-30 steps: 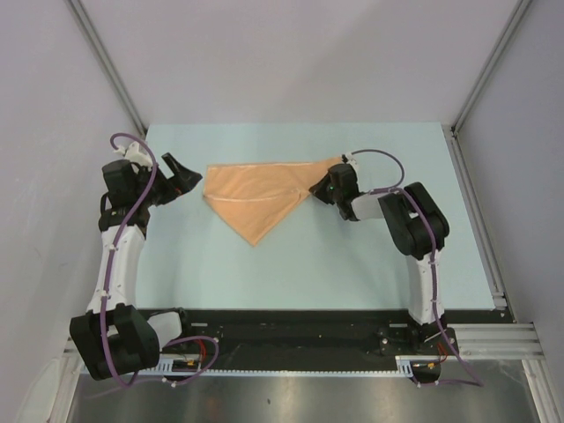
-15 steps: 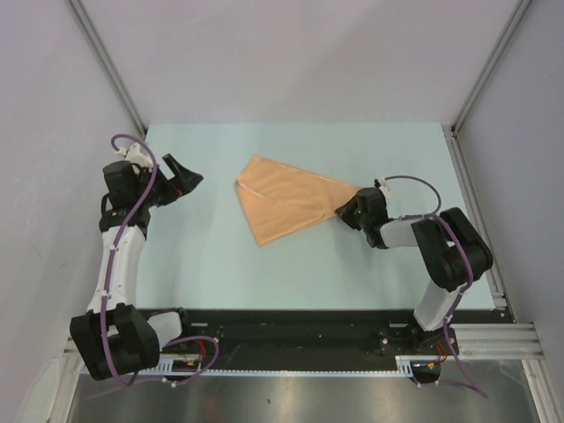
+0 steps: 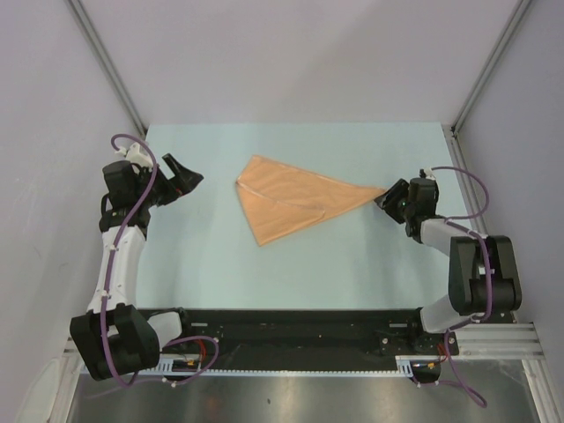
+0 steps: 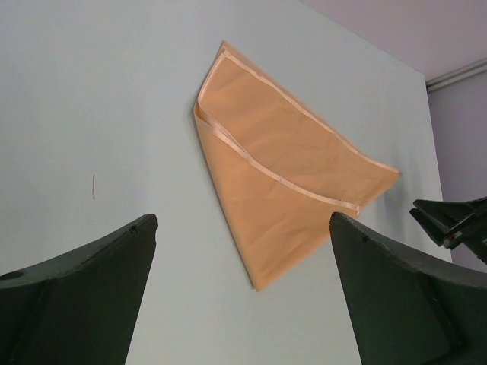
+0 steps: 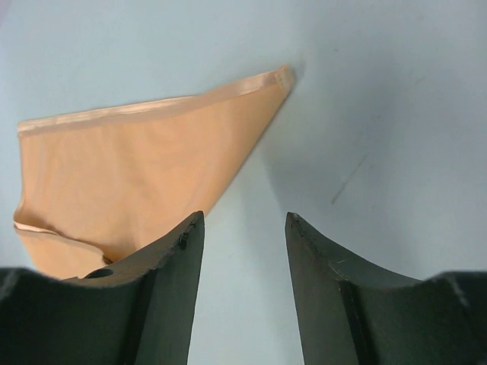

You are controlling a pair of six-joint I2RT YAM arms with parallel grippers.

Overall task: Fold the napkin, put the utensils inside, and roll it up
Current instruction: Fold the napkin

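The peach-orange napkin (image 3: 295,198) lies folded flat on the pale blue table, its long corner pointing right. My right gripper (image 3: 389,199) sits just off that corner's tip, open, with only bare table between its fingers (image 5: 244,215). In the right wrist view the napkin (image 5: 129,167) lies ahead and to the left of the jaws. My left gripper (image 3: 182,174) hovers at the table's left side, wide open and empty (image 4: 242,219), with the napkin (image 4: 281,182) ahead of it. The utensils are out of view.
The table's (image 3: 264,273) metal frame posts rise at the back corners, and a rail (image 3: 476,211) runs along the right edge close to the right arm. The right gripper's tips (image 4: 449,220) show at the right edge of the left wrist view.
My right gripper dragged the napkin's right corner to the right, shifting and turning the cloth, then let go, opened and backed off rightward. The left arm has stayed still.
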